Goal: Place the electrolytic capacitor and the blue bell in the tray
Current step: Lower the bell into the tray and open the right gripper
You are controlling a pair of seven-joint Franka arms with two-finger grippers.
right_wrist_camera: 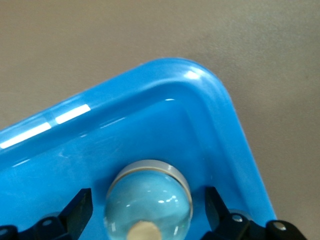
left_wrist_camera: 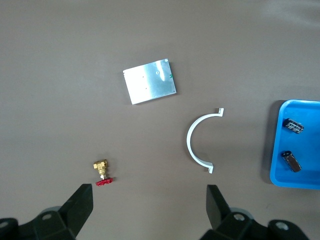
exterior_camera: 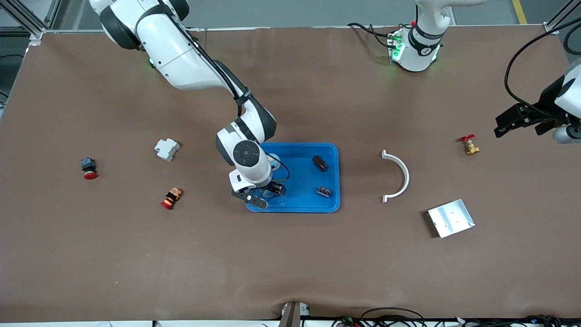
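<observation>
The blue tray (exterior_camera: pixel 302 181) lies mid-table. In it, near the rim farther from the front camera, rests the dark, cylindrical electrolytic capacitor (exterior_camera: pixel 320 163), which the left wrist view also catches (left_wrist_camera: pixel 291 161). The blue bell (right_wrist_camera: pixel 148 202) stands on the tray floor in the corner (right_wrist_camera: pixel 210 95) toward the right arm's end. My right gripper (right_wrist_camera: pixel 148 210) is open, one finger on each side of the bell with a gap at both. In the front view that gripper (exterior_camera: pixel 268 193) covers most of the bell. My left gripper (left_wrist_camera: pixel 149 200) waits open and empty over bare table, by the left arm's end (exterior_camera: pixel 504 125).
A small black connector (exterior_camera: pixel 323 191) also lies in the tray. A white curved bracket (exterior_camera: pixel 398 177), a silver plate (exterior_camera: pixel 450 218) and a brass valve (exterior_camera: pixel 470 145) lie toward the left arm's end. A white breaker (exterior_camera: pixel 166 149), a red button (exterior_camera: pixel 88 168) and a red-orange part (exterior_camera: pixel 171 198) lie toward the right arm's.
</observation>
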